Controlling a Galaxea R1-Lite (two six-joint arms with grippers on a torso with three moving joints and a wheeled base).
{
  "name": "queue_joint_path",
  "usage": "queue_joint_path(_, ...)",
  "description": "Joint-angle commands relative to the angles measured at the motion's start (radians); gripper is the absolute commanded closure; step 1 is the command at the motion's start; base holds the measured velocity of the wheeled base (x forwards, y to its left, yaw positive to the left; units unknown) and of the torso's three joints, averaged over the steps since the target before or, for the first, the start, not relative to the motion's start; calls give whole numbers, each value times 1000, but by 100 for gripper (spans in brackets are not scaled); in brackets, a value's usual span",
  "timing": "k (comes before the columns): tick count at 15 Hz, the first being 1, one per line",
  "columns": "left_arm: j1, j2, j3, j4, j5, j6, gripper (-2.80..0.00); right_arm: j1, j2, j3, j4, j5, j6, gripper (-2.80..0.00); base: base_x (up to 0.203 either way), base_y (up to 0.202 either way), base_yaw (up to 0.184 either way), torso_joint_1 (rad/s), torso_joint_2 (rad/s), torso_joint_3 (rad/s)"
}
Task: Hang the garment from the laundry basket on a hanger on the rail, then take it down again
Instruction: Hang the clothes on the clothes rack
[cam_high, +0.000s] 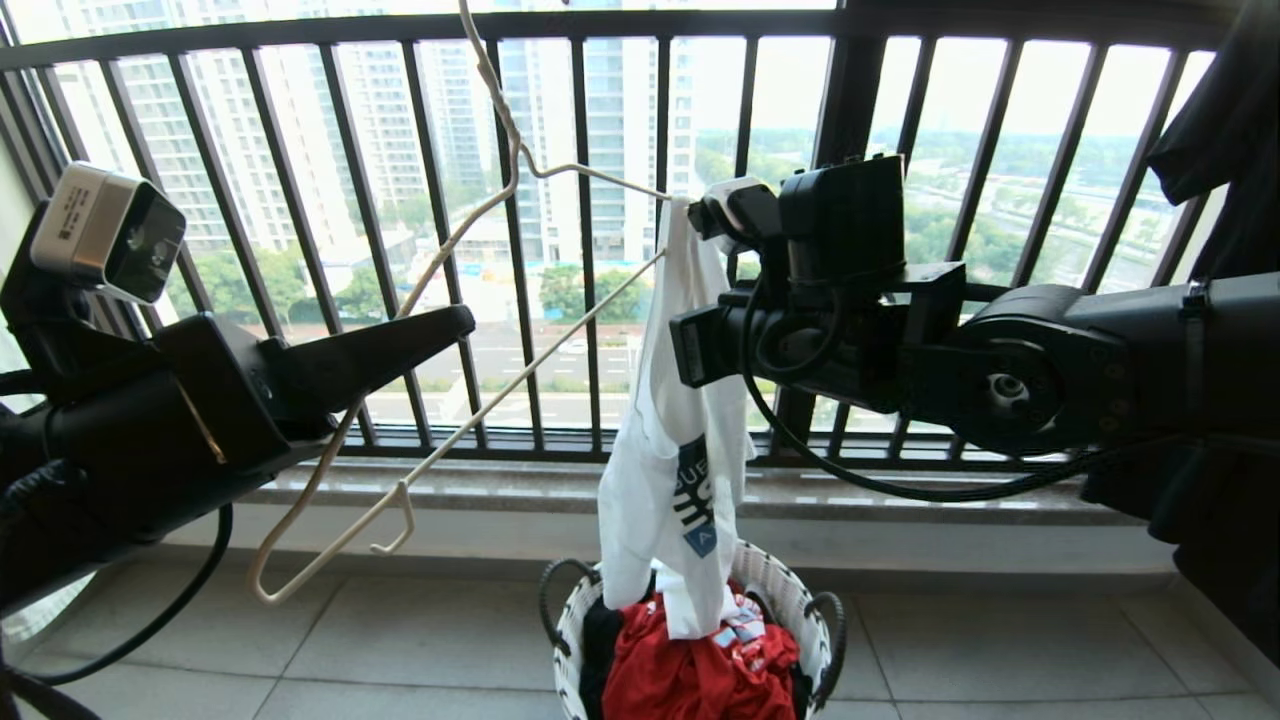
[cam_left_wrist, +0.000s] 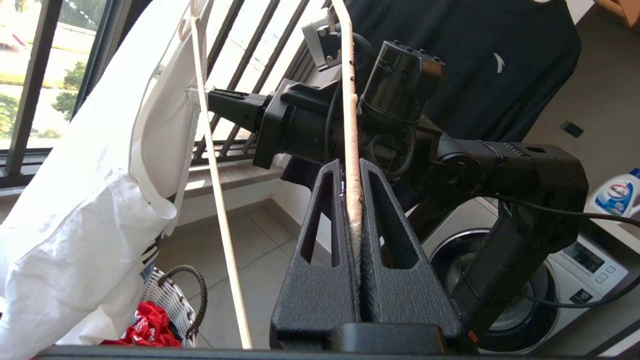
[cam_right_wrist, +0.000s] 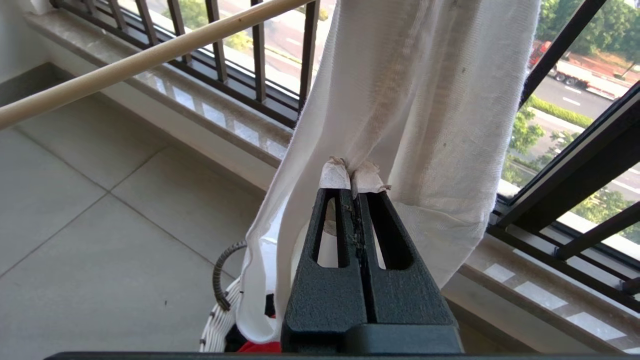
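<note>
You had the L gripper (cam_left_wrist: 352, 200) pressed tight on the hanger (cam_high: 440, 255), pinching one of its thin cream wire arms between the black fingers (cam_left_wrist: 320, 250). In the head view the hanger sat tilted, its lower corner down near the floor on the robot's left, its long hook running up past the top of the pic. No clothes rail visible in any view.

Your R gripper (cam_right_wrist: 354, 180) was clamped on the garment (cam_high: 670, 470), fingers together w/ a fold of white cloth nipped at the tips. That grip point was just beside the hanger's upper-right end, where the cloth draped over the wire. From there the T-shirt hung straight down, blue emblem showing near the bottom, hem reaching into the laundry basket (cam_high: 790, 590).

Basket stood on the tiled floor in front of the black window railing (cam_high: 590, 30), w/ red clothes (cam_high: 700, 670) piled inside. Black garment (cam_left_wrist: 480, 65) hung behind the R arm; washing machine (cam_left_wrist: 525, 295) & detergent bottle (cam_left_wrist: 617, 195) beyond it.
</note>
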Motion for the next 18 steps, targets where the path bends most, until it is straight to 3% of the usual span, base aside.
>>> queue_joint_path(1, 0, 4, 0, -5, -3, -3, 0, -3, -8, -2, 2, -2, -1, 0, 0, 0, 0, 0, 0, 0)
queue_joint_path(6, 1, 4, -1, -5, -2, -3, 0, -6, -77, 22, 101, -10, 1, 0, 0, 0, 0, 0, 0, 0)
queue_joint_path(7, 1, 3, -1, -5, -2, -3, 0, -8, -70, 18, 98, -10, 0, -280, 0, 0, 0, 0, 0, 0)
queue_joint_path(18, 7, -7, -4, -5, -2, -3, 0, -23, 59, -114, 68, -13, -2, -280, 0, 0, 0, 0, 0, 0)
